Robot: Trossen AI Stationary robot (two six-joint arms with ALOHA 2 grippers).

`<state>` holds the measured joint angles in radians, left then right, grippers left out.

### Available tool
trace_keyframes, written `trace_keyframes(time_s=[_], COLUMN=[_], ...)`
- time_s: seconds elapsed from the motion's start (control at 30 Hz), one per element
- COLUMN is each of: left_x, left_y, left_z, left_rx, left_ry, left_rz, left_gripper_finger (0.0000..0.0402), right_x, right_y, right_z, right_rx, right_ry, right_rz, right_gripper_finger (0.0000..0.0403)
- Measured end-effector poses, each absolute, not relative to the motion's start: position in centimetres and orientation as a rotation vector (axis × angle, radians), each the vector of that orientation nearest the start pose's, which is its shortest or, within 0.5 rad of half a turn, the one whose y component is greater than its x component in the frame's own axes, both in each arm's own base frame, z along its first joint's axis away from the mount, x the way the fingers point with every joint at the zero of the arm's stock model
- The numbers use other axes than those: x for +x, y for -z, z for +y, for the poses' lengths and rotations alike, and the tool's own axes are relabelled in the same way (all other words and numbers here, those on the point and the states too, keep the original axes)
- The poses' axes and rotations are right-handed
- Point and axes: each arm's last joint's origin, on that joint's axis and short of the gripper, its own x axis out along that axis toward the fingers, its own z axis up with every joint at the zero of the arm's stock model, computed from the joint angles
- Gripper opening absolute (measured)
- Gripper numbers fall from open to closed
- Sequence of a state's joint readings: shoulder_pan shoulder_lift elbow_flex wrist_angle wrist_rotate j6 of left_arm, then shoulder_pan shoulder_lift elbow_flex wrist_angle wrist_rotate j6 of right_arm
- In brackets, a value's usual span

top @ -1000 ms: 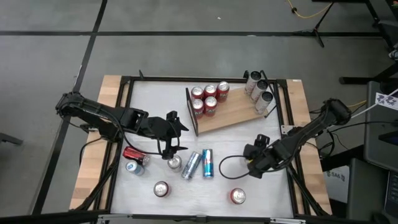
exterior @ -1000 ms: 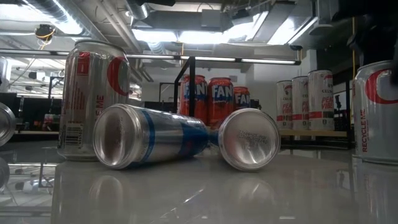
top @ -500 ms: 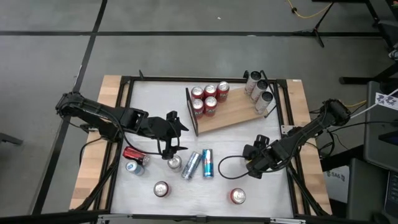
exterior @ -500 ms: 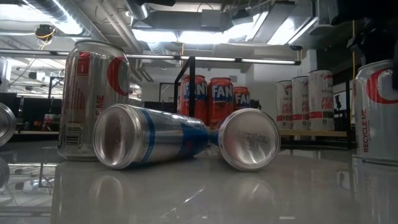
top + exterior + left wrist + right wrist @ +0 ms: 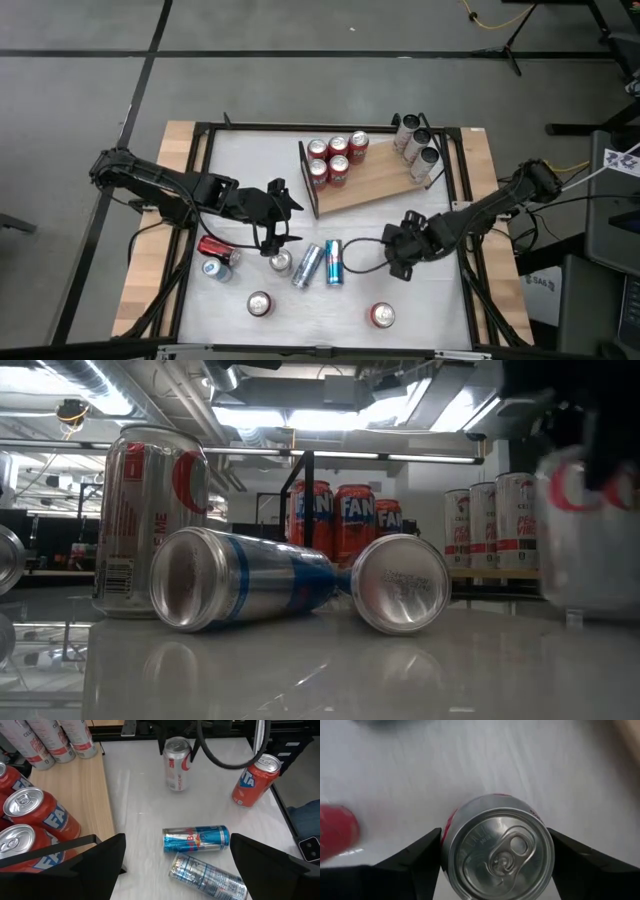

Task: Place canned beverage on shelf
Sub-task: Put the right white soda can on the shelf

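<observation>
A: Which can was in play, and how did it sit against the jaws?

B: A silver can with red lettering (image 5: 497,849), upright, long axis vertical, lid toward the wrist camera. It stood between the two fingers of the right gripper (image 5: 397,252), one finger at each flank. Jaws were clenched on its body, as far as the right wrist view showed; whether it had left the bench (image 5: 430,310) could not be told.

A: And the destination?

B: The shelf (image 5: 378,178) lay just beyond the right gripper toward the back of the bench, dark rail at its left short edge. Orange Fanta cans (image 5: 334,158) were grouped by the rail, three pale cans (image 5: 416,146) at the other end; bare board between them.

A: The other arm?

B: The left gripper (image 5: 278,215) waited near the rail end, jaws released, holding nothing. The right arm was plainly nearer. Judgement: the carry runs from the grip toward that bare board.
</observation>
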<state>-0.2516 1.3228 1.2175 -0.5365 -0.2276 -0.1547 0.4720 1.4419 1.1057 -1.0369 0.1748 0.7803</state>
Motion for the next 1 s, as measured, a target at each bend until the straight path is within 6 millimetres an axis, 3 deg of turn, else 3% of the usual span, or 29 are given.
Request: trace_keyframes(time_s=[0.27,0.63,1.0], left_x=[27.5,27.5,26.9], left_y=[-33.6,-33.6,-33.9], left_z=[-6.4,-6.1,-5.7], left_rx=[0.011,0.035,0.075], left_ry=[-0.026,-0.100,-0.210], left_rz=[0.622,0.610,0.604], left_gripper_finger=[0.0350,0.0350,0.0350], right_x=[25.5,28.8,29.7], right_y=[-27.2,-29.0,-29.6], right_z=[7.8,2.7,-1.9], right_rx=[0.238,0.256,0.275], right_ry=[0.277,0.230,0.313], right_rz=[1.204,0.972,0.862], right_gripper_finger=[0.0290,0.0291,0.0292])
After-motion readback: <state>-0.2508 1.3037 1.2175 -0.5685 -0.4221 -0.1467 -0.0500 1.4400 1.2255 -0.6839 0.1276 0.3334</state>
